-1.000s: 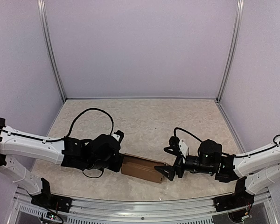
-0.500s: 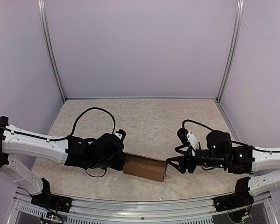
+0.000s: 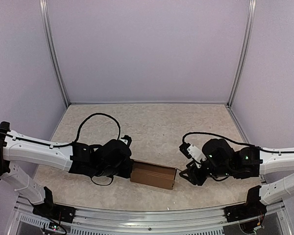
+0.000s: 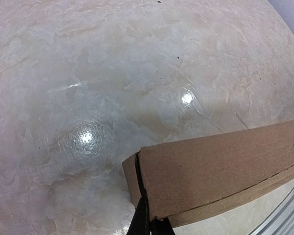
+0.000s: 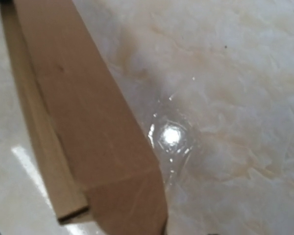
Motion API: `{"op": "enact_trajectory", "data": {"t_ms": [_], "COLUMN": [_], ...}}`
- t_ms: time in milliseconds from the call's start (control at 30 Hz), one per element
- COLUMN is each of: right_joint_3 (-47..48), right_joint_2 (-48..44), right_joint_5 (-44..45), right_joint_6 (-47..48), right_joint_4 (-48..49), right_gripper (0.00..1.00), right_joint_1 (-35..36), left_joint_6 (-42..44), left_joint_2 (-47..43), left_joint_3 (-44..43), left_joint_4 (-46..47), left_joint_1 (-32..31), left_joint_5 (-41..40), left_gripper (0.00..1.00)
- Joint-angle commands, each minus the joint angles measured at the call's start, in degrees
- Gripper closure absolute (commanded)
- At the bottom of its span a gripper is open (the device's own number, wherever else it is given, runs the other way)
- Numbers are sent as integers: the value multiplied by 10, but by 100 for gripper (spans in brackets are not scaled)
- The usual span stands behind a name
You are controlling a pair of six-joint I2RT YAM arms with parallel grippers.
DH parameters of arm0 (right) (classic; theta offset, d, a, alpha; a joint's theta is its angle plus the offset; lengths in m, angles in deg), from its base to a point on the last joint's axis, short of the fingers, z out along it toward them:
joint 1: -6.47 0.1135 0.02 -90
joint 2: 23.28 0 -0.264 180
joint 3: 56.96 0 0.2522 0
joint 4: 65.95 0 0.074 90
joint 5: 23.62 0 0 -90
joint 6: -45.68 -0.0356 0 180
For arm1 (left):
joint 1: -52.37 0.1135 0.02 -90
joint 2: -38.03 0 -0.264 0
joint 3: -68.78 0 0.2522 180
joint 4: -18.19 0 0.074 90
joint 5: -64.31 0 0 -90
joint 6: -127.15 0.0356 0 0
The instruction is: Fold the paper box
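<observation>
The paper box [image 3: 153,175] is a small plain brown carton lying flat near the table's front edge, between my two arms. My left gripper [image 3: 129,169] is at its left end. In the left wrist view its fingertips [image 4: 149,223] are pressed together at the seam of the box [image 4: 220,166], where the end flap meets the side. My right gripper [image 3: 185,175] sits just off the box's right end. The right wrist view shows the box [image 5: 88,117] running away from it, end flap nearest. Only dark slivers of my right gripper [image 5: 188,233] show, apart, with nothing between them.
The table [image 3: 152,127] is a pale marbled surface with glare spots. Lilac walls and metal posts [image 3: 56,58] close it in on three sides. A metal rail [image 3: 147,215] runs along the front edge, close in front of the box. Black cables [image 3: 95,117] loop over both wrists.
My right arm has swung and turned, bringing its gripper low beside the box's right end, with its jaws narrower than before. The left gripper and box have edged slightly right.
</observation>
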Motion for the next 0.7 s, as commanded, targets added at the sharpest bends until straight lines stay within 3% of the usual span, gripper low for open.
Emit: {"op": "enact_trajectory", "data": {"t_ms": [0, 467, 667], "right_joint_3": [36, 79, 88], "right_joint_2": [34, 78, 82], "right_joint_5": [25, 21, 25], "right_joint_6": [10, 18, -7], "right_joint_4": [-30, -50, -43], "right_gripper": [55, 99, 100], "right_joint_1": [8, 18, 19], "left_joint_6": [-21, -39, -61], "left_joint_2": [31, 21, 19], "left_joint_3": [21, 23, 18], "left_joint_4": [-82, -94, -107], "left_joint_1": [-5, -5, -5], "left_joint_5": [42, 31, 18], "left_gripper": [100, 100, 100]}}
